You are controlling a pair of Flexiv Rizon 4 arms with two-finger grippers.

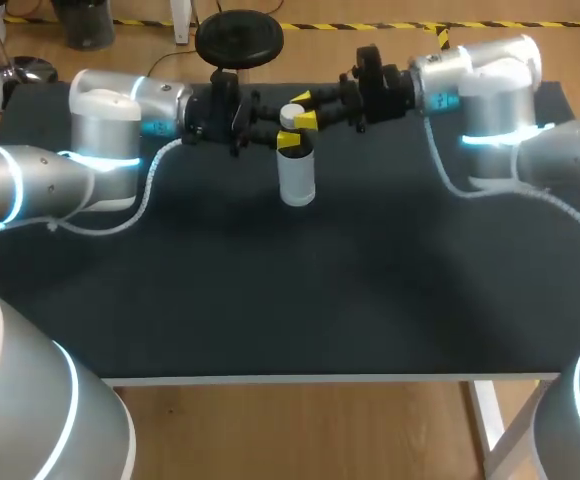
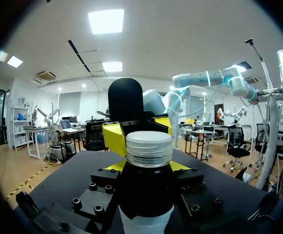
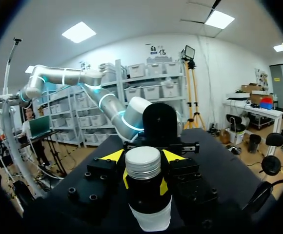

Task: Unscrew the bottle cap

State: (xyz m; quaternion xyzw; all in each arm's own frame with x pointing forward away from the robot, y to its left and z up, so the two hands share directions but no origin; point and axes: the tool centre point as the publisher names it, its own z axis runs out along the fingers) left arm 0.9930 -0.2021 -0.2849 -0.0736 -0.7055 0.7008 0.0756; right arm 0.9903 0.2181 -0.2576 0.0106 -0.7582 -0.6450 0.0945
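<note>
A bottle (image 1: 297,178) with a dark upper part, a white lower label and a ribbed white cap (image 1: 291,115) stands upright at the back middle of the black table. My left gripper (image 1: 288,141) comes in from the left and is shut on the bottle just under the cap. My right gripper (image 1: 305,111) comes in from the right, its yellow tips against both sides of the cap. In the left wrist view the cap (image 2: 149,147) rises above my left gripper (image 2: 149,168). In the right wrist view the cap (image 3: 142,161) sits between the fingers of my right gripper (image 3: 142,157).
The black table top (image 1: 300,300) stretches toward its front edge (image 1: 290,378). White cables (image 1: 148,195) hang from both arms and loop through the air beside them. Both upper arms are near the front corners.
</note>
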